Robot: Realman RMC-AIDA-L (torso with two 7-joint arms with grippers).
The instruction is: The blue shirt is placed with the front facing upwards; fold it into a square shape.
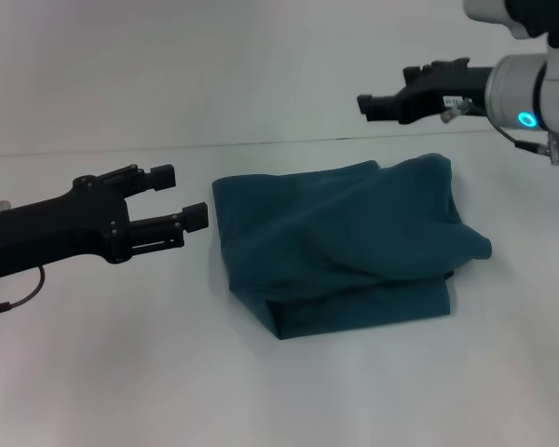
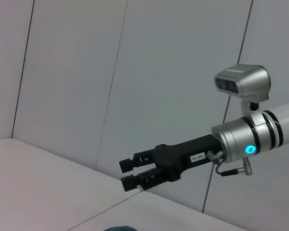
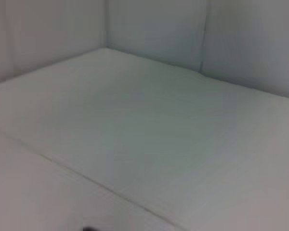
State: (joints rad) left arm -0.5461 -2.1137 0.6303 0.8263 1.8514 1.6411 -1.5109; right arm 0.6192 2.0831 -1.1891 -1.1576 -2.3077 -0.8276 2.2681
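Not done yet: blue shirt (image 1: 340, 244) sits loosely bunched on the counter (image 1: 93, 372), uneven in outline, right flap lumpy. We hold left gripper (image 1: 186, 200) at its 9 o'clock, jaws apart, empty; right gripper (image 1: 371, 104) at 12 o'clock, jaws wide apart, empty. Next we'd flatten that flap.

no readable text, small white gripper sticker (image 2: 197, 157) illegible

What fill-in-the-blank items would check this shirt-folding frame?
1. The blue shirt lies loosely ____ on the table.
2. The left gripper holds ____.
3. The right gripper hangs ____ the shirt, not touching it.
4. The left gripper's fingers are ____.

Missing words: bunched; nothing; above; open
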